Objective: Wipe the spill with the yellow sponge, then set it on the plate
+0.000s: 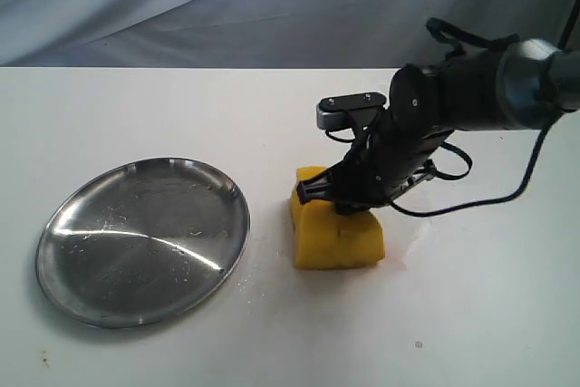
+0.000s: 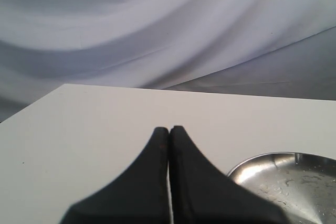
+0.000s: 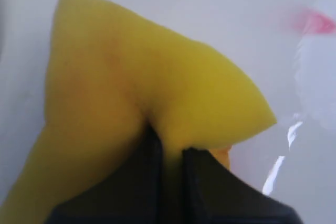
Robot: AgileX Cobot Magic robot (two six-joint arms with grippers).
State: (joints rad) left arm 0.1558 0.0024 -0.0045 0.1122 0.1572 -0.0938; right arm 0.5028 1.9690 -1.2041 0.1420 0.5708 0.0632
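The yellow sponge rests on the white table right of the plate, pinched and squashed from above by my right gripper, which is shut on it. In the right wrist view the sponge bulges on both sides of the black fingers. A faint wet sheen with a pink tinge lies beside the sponge; the amber spill itself is hidden or cannot be made out. My left gripper is shut on nothing, above the table near the plate's rim.
A grey cloth backdrop hangs behind the table's far edge. A black cable trails from the right arm over the table. A faint damp patch shows right of the sponge.
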